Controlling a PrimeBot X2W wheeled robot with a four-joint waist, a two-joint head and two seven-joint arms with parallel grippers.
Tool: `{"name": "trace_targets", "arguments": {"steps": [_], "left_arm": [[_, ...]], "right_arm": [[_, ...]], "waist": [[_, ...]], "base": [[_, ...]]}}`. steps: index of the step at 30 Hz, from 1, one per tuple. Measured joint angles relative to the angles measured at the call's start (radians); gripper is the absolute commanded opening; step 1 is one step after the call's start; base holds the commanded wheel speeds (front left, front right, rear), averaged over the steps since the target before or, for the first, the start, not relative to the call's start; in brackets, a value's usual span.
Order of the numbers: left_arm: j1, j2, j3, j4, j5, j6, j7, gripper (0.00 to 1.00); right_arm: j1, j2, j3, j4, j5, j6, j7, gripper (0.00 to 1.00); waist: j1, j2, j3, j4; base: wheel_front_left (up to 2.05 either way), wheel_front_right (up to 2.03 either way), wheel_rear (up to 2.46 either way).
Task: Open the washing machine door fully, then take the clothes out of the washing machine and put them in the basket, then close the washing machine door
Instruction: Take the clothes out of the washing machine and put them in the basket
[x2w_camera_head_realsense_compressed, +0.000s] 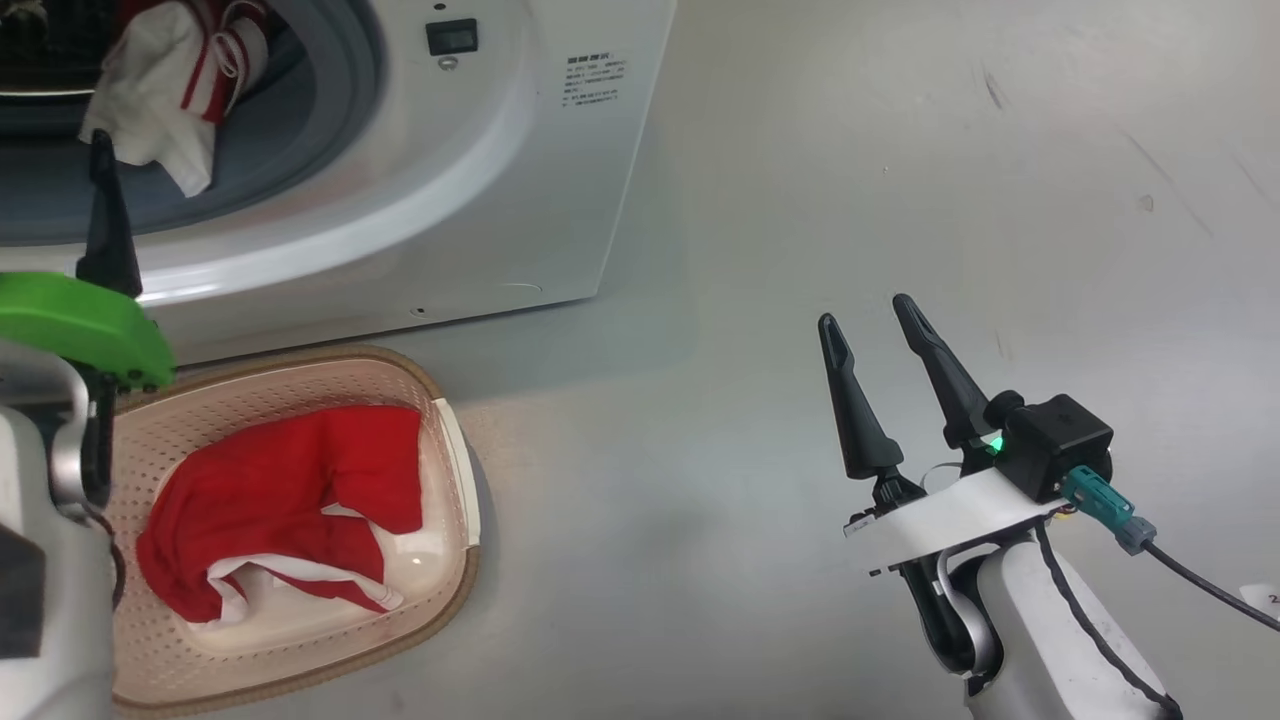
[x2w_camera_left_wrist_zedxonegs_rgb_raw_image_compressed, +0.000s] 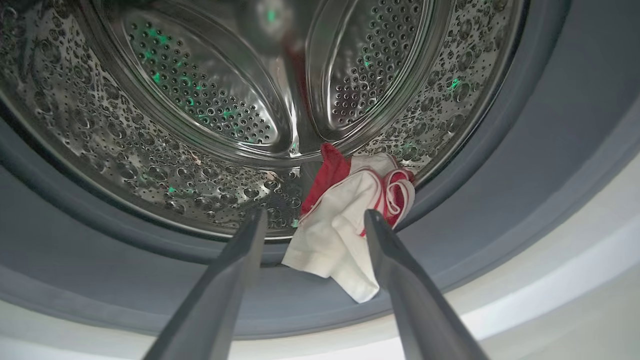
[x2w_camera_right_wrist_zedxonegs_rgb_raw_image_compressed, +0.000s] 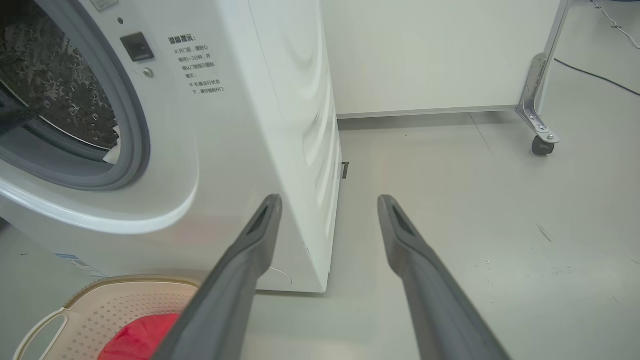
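The clothes (x2w_camera_head_realsense_compressed: 160, 110) are in two places: a red garment (x2w_camera_head_realsense_compressed: 280, 500) lies in the basket (x2w_camera_head_realsense_compressed: 300, 385) before the washing machine (x2w_camera_head_realsense_compressed: 560, 200); a white-and-red piece (x2w_camera_left_wrist_zedxonegs_rgb_raw_image_compressed: 345, 240) hangs over the grey gasket (x2w_camera_left_wrist_zedxonegs_rgb_raw_image_compressed: 500, 200) at the drum's mouth. The left gripper (x2w_camera_left_wrist_zedxonegs_rgb_raw_image_compressed: 315, 215) points at that piece, jaws spread wide and empty; the right gripper (x2w_camera_head_realsense_compressed: 865, 312) hovers over the floor, also released, well apart. The risk, I judge: a shallow close would pinch only a loose flap, which could slip before the basket; too deep a reach could jab the gasket.
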Motion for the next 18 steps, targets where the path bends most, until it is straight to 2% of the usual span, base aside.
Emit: {"name": "trace_targets", "arguments": {"steps": [12, 18], "left_arm": [[-0.206, 0.012, 0.024, 0.107, -0.065, -0.016, 0.165, 1.00], [-0.274, 0.056, 0.025, 0.179, -0.056, -0.009, 0.235, 1.00]], "right_arm": [[-0.041, 0.000, 0.036, -0.004, 0.020, -0.010, 0.000, 1.00], [-0.054, 0.000, 0.057, -0.005, 0.041, -0.026, 0.000, 1.00]], "waist": [[0.0000, 0.0000, 0.085, -0.085], [0.0000, 0.0000, 0.110, -0.117]], "base": [[0.00, 0.00, 0.00], [0.00, 0.00, 0.00]]}}
